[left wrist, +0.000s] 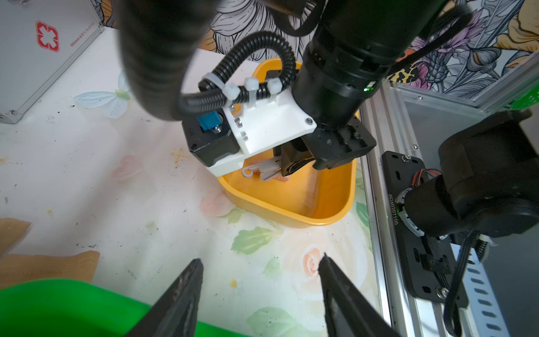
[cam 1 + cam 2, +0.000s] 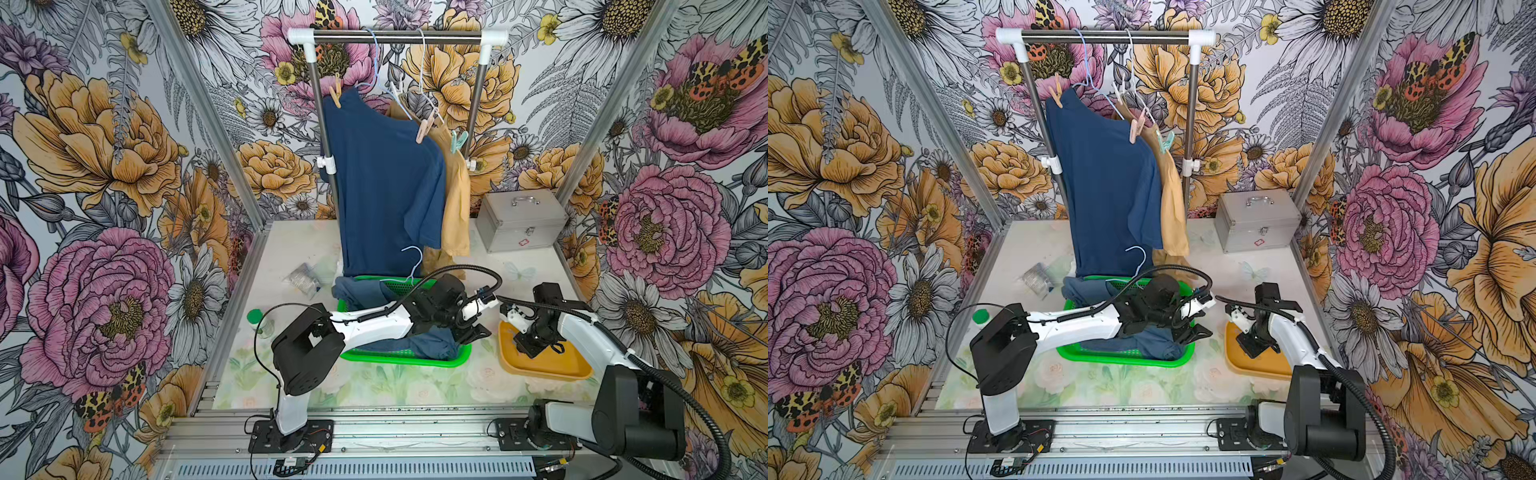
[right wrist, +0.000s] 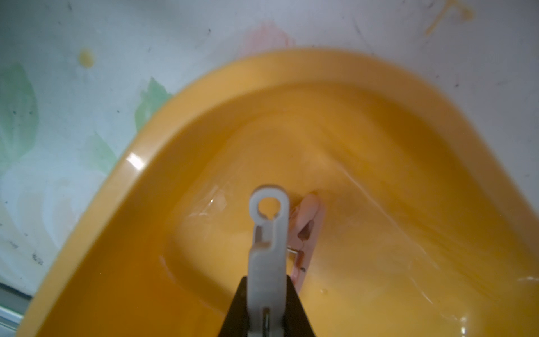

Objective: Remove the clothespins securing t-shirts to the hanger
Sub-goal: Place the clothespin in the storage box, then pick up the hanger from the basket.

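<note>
With the rack end of the counter point(image 2: 374, 386) as 12 o'clock in both top views, the right hand point(image 3: 267, 294) hangs over the yellow tray point(image 3: 140, 163) at about 4 o'clock. Its jaws are nearly closed and pinch a white clothespin point(image 3: 268, 248) by the tail, with the ringed end sticking out past the fingertips above the tray floor. A pink clothespin point(image 3: 307, 230) lies on that floor just beside it; whether the two touch cannot be told.

The left hand point(image 1: 261, 258) hovers at the 3 o'clock rim of the green basket point(image 2: 399, 359), which sits in the front middle of the counter. Its jaws stand well apart with nothing between them. In the basket lies a crumpled navy t-shirt point(image 2: 432, 345), and a light blue hanger point(image 2: 411, 262) pokes up at its 12 o'clock side.

At 12 o'clock the rack point(image 2: 395, 37) carries a hanging navy t-shirt point(image 2: 382, 178) and, just behind it toward 1 o'clock, a tan t-shirt point(image 2: 455, 208). A peach clothespin point(image 2: 336, 93) grips the hanging navy t-shirt's 10 o'clock shoulder and a paler peach clothespin point(image 2: 424, 129) its 2 o'clock shoulder. A mint clothespin point(image 2: 458, 139) sits on the tan t-shirt's shoulder just beyond, and a second white clothespin point(image 2: 395, 89) is near its collar.

A silver case point(image 2: 519, 220) stands at 2 o'clock, a green-capped bottle point(image 2: 257, 320) at 8 o'clock and a crumpled clear bag point(image 2: 303, 278) at 9 o'clock.
</note>
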Controlling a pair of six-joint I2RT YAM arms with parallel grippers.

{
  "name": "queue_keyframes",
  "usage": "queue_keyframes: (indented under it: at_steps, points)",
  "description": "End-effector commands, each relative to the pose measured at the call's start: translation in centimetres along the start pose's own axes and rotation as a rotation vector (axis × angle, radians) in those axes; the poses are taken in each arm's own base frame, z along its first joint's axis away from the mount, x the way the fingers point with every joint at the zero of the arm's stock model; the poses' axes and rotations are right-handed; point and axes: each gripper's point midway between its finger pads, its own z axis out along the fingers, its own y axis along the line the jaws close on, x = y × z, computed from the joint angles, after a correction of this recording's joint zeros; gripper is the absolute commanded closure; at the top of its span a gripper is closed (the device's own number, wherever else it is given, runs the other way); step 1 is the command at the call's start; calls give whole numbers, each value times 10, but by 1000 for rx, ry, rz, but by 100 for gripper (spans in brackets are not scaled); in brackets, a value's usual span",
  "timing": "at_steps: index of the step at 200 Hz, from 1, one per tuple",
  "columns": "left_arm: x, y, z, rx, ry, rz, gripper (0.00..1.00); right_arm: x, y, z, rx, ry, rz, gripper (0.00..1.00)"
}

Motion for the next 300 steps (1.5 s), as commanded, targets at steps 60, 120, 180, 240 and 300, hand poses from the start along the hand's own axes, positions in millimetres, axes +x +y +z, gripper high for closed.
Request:
queue_keyframes:
  at_steps: [60,120,180,240,300]
  points:
    - [-7,6,0,-22,5,13,35,-5,-9,-3,24,1,-4,79]
    - [-11,9,-4,-23,-1,4,35,-9,-10,-11,48,-32,3,61]
    - [-18,15,-16,-24,-25,-12,34,-14,-11,-39,136,-134,36,54]
    - [-37,27,-55,-66,-114,-45,34,-22,-9,-90,255,-318,97,52]
    - [-43,59,-111,-187,-194,-134,34,-61,-2,-180,355,-570,137,52]
